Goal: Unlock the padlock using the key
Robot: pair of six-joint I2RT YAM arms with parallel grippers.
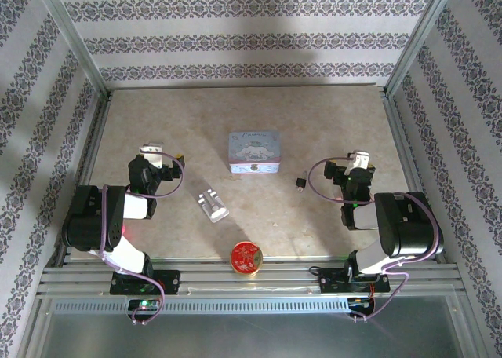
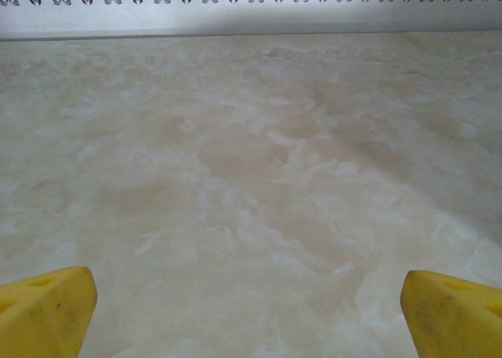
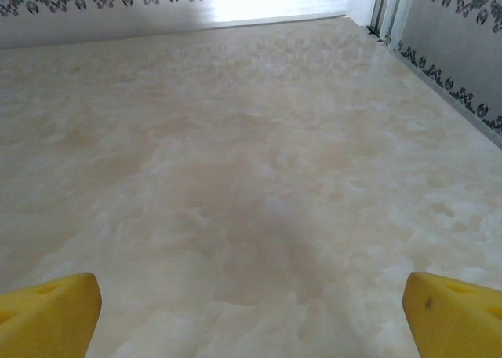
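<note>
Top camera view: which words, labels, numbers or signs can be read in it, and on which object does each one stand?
None can be read.
Pastel tin box: faint marks along the lid's top, too small to read.
Round red tin: a gold design, too blurred to read.
Silver block and small dark padlock: no marks visible.

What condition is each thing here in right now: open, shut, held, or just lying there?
Left hand: open, empty.
Right hand: open, empty.
Padlock: lying loose on the table, too small to tell if locked.
Pastel tin box: lid shut.
Round red-and-gold tin: lid on.
Silver block: lying flat, untouched.
</note>
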